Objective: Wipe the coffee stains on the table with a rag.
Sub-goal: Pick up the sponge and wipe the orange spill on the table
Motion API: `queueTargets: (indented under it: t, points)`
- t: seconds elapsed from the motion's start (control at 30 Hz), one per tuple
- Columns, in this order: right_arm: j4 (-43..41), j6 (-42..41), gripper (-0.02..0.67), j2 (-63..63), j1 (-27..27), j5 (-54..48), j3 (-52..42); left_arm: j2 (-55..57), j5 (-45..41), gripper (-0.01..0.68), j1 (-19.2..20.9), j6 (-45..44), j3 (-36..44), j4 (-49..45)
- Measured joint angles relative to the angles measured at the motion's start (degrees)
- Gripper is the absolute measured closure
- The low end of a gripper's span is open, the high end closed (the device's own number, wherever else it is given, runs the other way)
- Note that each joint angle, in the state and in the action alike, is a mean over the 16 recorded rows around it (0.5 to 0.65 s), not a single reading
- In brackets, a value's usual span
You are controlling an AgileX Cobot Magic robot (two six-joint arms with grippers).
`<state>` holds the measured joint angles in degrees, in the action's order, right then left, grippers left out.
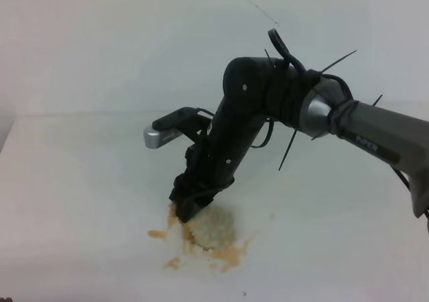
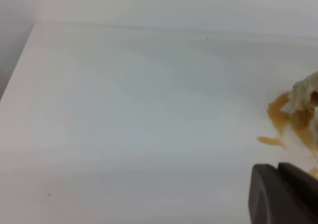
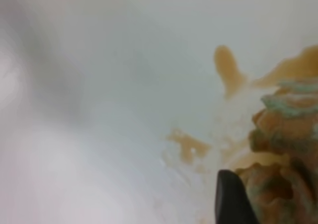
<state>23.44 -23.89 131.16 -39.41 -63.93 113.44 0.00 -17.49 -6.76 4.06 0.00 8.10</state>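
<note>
The coffee stains (image 1: 224, 254) are an orange-brown blotch on the white table (image 1: 80, 195), near the front middle. The beige rag (image 1: 214, 225) sits bunched on the blotch. My right gripper (image 1: 188, 208) reaches in from the right and is shut on the rag's left side, pressing it onto the table. In the right wrist view, one dark finger (image 3: 231, 196) lies against the brown-soaked rag (image 3: 285, 134), with stains (image 3: 228, 67) beyond. The left wrist view shows the stains (image 2: 280, 117) and rag (image 2: 304, 92) at the right edge. Only the two dark fingers (image 2: 278, 194) of my left gripper show there.
The white wall (image 1: 134, 41) rises behind the table's far edge. The table's left edge (image 2: 20, 60) shows in the left wrist view. The right arm (image 1: 375, 138), with loose cables and zip ties, spans the right half of the exterior high view.
</note>
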Motion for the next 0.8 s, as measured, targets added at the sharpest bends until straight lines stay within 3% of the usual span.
queueTargets:
  t: [0.43,0.57,0.8]
  points:
    - [-8.8,0.8,0.207,0.1,-1.9,-3.7,1.4,0.0,0.0,0.675,0.0,0.0,0.0,0.0]
    - [-9.8,0.9,0.233,0.0,-2.5,-3.3,1.4,0.0,0.0,0.675,0.0,0.0,0.0,0.0]
    - [-9.6,1.0,0.338,0.7,-3.6,-1.1,1.4,0.0,0.0,0.675,0.0,0.0,0.0,0.0]
